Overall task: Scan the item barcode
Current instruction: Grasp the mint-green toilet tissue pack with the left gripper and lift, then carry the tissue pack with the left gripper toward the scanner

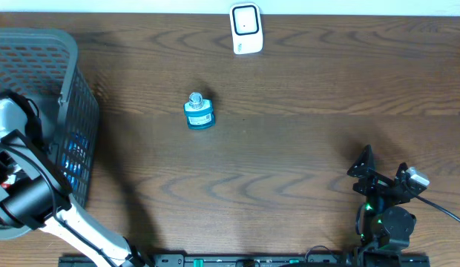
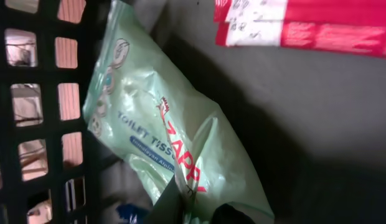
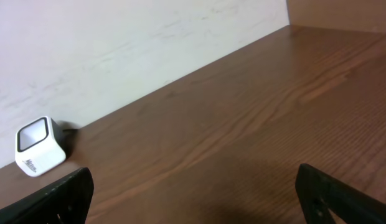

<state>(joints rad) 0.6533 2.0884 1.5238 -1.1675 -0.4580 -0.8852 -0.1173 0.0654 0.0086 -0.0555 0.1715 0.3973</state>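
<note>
Item: tissue pack (image 2: 180,149), pale green film, red lettering (creased), lying in the grey basket (image 1: 67,81). We note the left gripper (image 2: 193,208) down inside the basket, fingers pinched tight on the pack's edge; right gripper (image 1: 383,169) raised over the brown wooden table (image 1: 304,111), spread wide, empty. White scanner (image 1: 245,28) by the wall.
</note>
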